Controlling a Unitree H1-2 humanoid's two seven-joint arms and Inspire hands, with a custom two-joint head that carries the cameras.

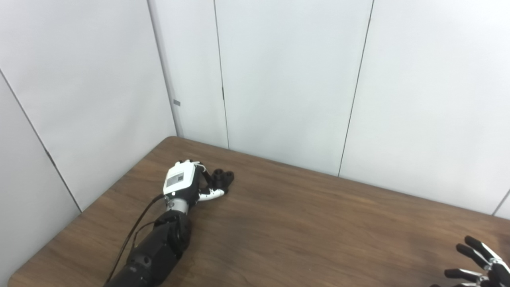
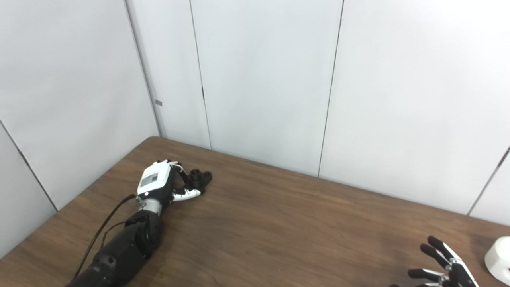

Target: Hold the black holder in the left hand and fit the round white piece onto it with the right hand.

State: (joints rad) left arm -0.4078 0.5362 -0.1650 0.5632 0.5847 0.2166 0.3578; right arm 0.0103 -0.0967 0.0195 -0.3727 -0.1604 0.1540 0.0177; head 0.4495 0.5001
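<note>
Nearest of all, at the bottom right corner, the right hand (image 2: 442, 265) pokes up from the lower edge with its dark fingers (image 2: 436, 244) spread apart and nothing in them. Just beside it, further to the right and cut by the frame edge, sits the round white piece (image 2: 498, 258) on the worktop (image 2: 287, 231); only the right eye view catches it, so I can't say much of its shape beyond a rounded white body. The hand is close to it but apart from it, and it lies to the hand's right, so the reach I'd expect is a short sideways one. Nothing stands between them.

Across a broad bare stretch of brown wood, well away to the far left, the left arm (image 1: 155, 251) runs up from the bottom edge toward the back corner. The left hand (image 1: 185, 183) lies there, white back upward, fingers curled against the black holder (image 1: 221, 179). The thumb reaches under the holder's near side. It looks like a grasp forming or just made, though I cannot tell whether the holder is gripped firmly; it seems to be resting on the worktop.

The two parts lie well apart, each near its own hand. Behind everything stand pale wall panels (image 1: 287, 79).
</note>
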